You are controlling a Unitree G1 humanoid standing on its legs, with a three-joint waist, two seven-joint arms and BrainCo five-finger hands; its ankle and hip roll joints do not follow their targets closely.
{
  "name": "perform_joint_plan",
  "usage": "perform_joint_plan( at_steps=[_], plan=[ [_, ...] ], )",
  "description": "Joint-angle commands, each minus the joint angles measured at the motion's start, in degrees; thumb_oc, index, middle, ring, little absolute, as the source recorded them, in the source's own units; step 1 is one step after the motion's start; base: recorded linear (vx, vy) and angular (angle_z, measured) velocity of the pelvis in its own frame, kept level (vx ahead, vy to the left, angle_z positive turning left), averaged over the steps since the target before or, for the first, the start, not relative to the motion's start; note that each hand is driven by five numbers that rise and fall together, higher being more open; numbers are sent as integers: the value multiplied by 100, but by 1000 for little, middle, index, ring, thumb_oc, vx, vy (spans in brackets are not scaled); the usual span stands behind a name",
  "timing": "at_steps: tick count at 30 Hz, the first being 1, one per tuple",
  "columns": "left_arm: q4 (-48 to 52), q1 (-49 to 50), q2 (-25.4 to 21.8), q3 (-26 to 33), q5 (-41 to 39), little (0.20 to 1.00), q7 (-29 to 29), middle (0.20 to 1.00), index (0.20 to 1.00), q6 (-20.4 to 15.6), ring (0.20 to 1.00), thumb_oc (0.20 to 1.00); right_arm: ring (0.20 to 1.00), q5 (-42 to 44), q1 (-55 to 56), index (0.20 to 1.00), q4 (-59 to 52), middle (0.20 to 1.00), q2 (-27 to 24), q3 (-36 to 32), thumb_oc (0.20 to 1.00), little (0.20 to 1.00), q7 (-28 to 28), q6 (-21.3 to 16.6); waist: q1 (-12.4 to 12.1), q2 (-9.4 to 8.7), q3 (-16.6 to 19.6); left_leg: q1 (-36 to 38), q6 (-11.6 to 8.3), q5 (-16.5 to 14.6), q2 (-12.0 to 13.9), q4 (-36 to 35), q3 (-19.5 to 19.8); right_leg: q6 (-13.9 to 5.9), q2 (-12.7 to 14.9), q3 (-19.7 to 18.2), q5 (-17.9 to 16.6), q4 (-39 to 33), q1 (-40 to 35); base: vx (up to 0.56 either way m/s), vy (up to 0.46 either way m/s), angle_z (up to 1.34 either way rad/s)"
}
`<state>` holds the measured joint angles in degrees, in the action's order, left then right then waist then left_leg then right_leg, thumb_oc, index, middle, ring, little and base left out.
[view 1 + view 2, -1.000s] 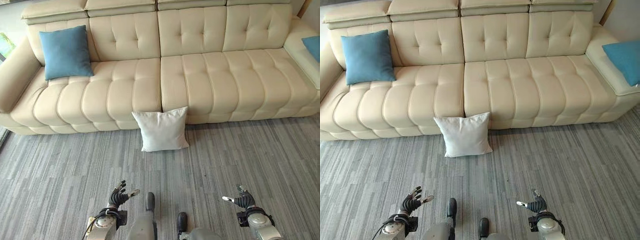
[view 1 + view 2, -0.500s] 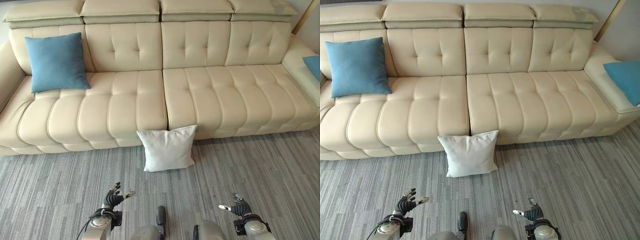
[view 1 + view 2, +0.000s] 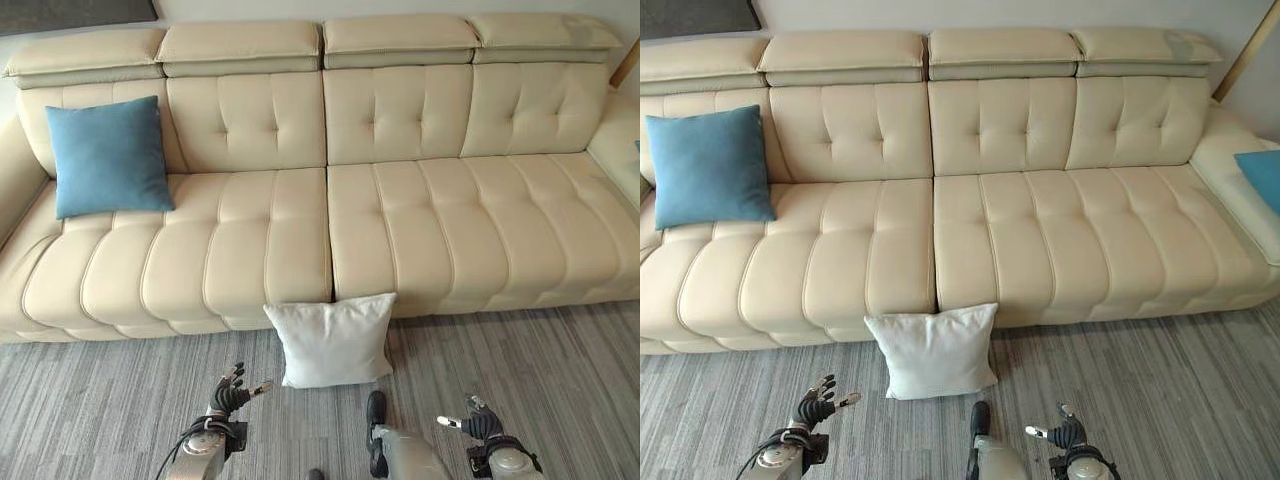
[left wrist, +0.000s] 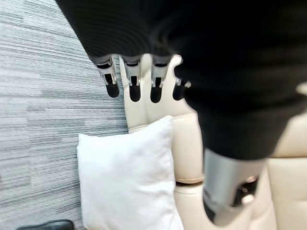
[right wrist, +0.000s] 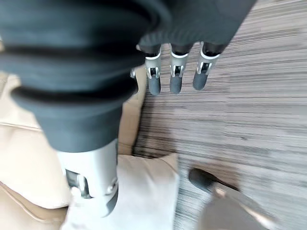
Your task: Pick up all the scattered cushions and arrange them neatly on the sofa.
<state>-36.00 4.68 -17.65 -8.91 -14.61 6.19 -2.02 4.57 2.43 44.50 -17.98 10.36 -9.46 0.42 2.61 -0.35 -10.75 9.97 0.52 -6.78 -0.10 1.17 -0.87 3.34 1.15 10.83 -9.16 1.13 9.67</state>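
Observation:
A white cushion [image 3: 332, 340] leans against the front of the cream sofa [image 3: 420, 230] on the grey floor, below the seam between the two seats; it also appears as the white cushion [image 4: 124, 182] past my left fingers. A blue cushion [image 3: 108, 156] stands against the backrest at the sofa's left end. Another blue cushion [image 3: 1262, 176] lies on the right armrest. My left hand [image 3: 230, 393] hangs low, left of the white cushion, fingers relaxed and holding nothing. My right hand [image 3: 478, 422] hangs low to its right, likewise open.
Grey striped carpet [image 3: 90, 400] runs along the sofa's front. The long seat [image 3: 1070, 240] between the blue cushions is bare. A dark panel [image 3: 70, 10] hangs on the wall above the left end.
The whole picture has shifted: the sofa and white cushion sit lower and nearer in view, so the camera has moved toward them. Both hands stay low and open.

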Motion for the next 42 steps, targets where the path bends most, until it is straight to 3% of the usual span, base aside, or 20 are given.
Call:
perform_joint_plan(
  at_steps=[1, 4, 5, 7, 15, 22, 25, 29, 30, 31, 32, 33, 36, 37, 38, 42],
  plan=[
    [304, -172, -78, -32, 65, 1000, -27, 1000, 1000, -207, 1000, 1000, 1000, 96, -164, 1000, -143, 1000, -295, -55, 1000, 1000, -82, -146, 86, 31, -151, -336, -339, -18, 24, 724, -96, -601, 47, -234, 1214, 340, -472, 136, -69, 6],
    [274, -205, -33, -55, -3, 1000, -31, 1000, 1000, -215, 1000, 1000, 1000, 145, -188, 1000, -97, 1000, -379, -103, 1000, 1000, -116, -154, 31, -26, -239, -814, -386, 117, 98, 1008, -248, -565, 144, -179, 1345, 162, -734, 90, -15, 5],
    [273, -186, -34, -48, 12, 1000, -34, 1000, 1000, -204, 1000, 1000, 1000, 152, -177, 1000, -98, 1000, -398, -113, 1000, 1000, -117, -165, 6, -51, -237, -921, -354, 64, 130, 836, -309, -583, 175, -155, 1370, 101, -801, 149, 14, 17],
    [213, -160, -62, -69, 71, 1000, -41, 1000, 1000, -166, 1000, 1000, 1000, 164, -189, 1000, -93, 1000, -438, -130, 1000, 1000, -159, -145, -56, -110, -270, -1227, -337, 274, 239, 566, -369, -590, 207, -117, 1395, 53, -927, 113, 16, 19],
    [-56, -35, -95, -73, 321, 1000, -119, 1000, 1000, -110, 1000, 1000, 1000, 15, -84, 1000, -24, 1000, -373, -26, 1000, 1000, -77, -125, -44, -8, -168, -786, -318, 458, 207, -300, -534, -624, 110, -266, 1357, -89, -1027, 92, 68, -12],
    [-502, -122, -80, -65, 400, 1000, -69, 1000, 1000, -123, 1000, 1000, 1000, -73, -150, 1000, 67, 1000, -315, 157, 1000, 1000, -38, -115, -60, 2, -154, -451, -288, 411, 208, -517, -559, -678, 100, -323, 1348, -189, -1174, 68, 10, -3],
    [-1160, -425, -26, -106, 487, 1000, 59, 1000, 1000, -123, 1000, 1000, 1000, -30, -443, 1000, 695, 1000, -231, 323, 1000, 1000, -71, -65, -82, -6, -228, -540, -289, 390, 214, -473, -571, -708, 115, -296, 1323, -170, -1053, -46, -2, -5],
    [-2318, -1221, -109, -147, 462, 1000, 507, 1000, 1000, -153, 1000, 1000, 1000, 414, -1175, 1000, 1648, 1000, -189, 307, 1000, 1000, -249, -31, -136, -79, -555, -1305, -322, 379, 247, -66, -520, -723, 172, -210, 1270, 32, -374, -204, -36, -2],
    [-2823, -1756, -277, -100, 264, 1000, 767, 1000, 1000, -171, 1000, 1000, 1000, 960, -1696, 1000, 1969, 1000, -226, 164, 1000, 1000, -420, -79, -157, -151, -808, -1930, -356, 404, 292, 251, -491, -706, 224, -188, 1217, 277, 200, -171, -36, 7],
    [-2835, -1773, -277, -100, 262, 1000, 765, 1000, 1000, -177, 1000, 1000, 1000, 963, -1712, 1000, 1981, 1000, -227, 163, 1000, 1000, -418, -84, -157, -148, -805, -1962, -357, 380, 296, 288, -489, -705, 224, -187, 1234, 304, 227, -284, -49, 8],
    [-3190, -2275, -520, -48, 30, 1000, 924, 1000, 1000, -202, 1000, 1000, 1000, 1428, -2245, 1000, 2216, 1000, -267, 97, 1000, 1000, -562, -162, -169, -187, -979, -2584, -387, 416, 337, 550, -442, -682, 279, -142, 1215, 606, 829, -113, -14, 13],
    [-3193, -2280, -521, -48, 29, 1000, 923, 1000, 1000, -204, 1000, 1000, 1000, 1429, -2250, 1000, 2220, 1000, -267, 97, 1000, 1000, -562, -163, -167, -187, -970, -2603, -386, 413, 336, 559, -439, -682, 280, -140, 1218, 614, 846, -133, 0, 20],
    [-3423, -3202, -1112, -28, -405, 1000, 1103, 1000, 1000, -358, 1000, 1000, 1000, 2241, -3232, 1000, 2337, 1000, -520, 24, 1000, 1000, -829, -398, -186, -192, -1206, -3764, -462, 284, 335, 987, -363, -742, 356, -34, 1322, 1105, 2005, -43, 19, 15],
    [-3434, -3219, -1115, -31, -409, 1000, 1100, 1000, 1000, -362, 1000, 1000, 1000, 2245, -3247, 1000, 2347, 1000, -520, 22, 1000, 1000, -826, -401, -185, -192, -1190, -3806, -462, 271, 337, 1014, -360, -741, 358, -33, 1333, 1129, 2044, -101, 19, 12],
    [-3327, -3656, -1320, 6, -824, 1000, 1158, 1000, 1000, -511, 1000, 1000, 1000, 2737, -3757, 1000, 2170, 1000, -651, -16, 1000, 1000, -925, -584, -171, -207, -1349, -4518, -462, 247, 354, 1325, -335, -771, 441, -10, 1317, 1418, 2725, -72, 15, 11],
    [-3025, -4182, -1561, -106, -1156, 1000, 1255, 1000, 1000, -750, 1000, 1000, 1000, 3092, -4330, 1000, 1626, 1000, -719, 73, 1000, 1000, -1085, -923, -111, -221, -1362, -5551, -438, 190, 342, 1676, -182, -801, 514, -32, 1347, 1792, 3720, -52, 21, 15]
  ],
)
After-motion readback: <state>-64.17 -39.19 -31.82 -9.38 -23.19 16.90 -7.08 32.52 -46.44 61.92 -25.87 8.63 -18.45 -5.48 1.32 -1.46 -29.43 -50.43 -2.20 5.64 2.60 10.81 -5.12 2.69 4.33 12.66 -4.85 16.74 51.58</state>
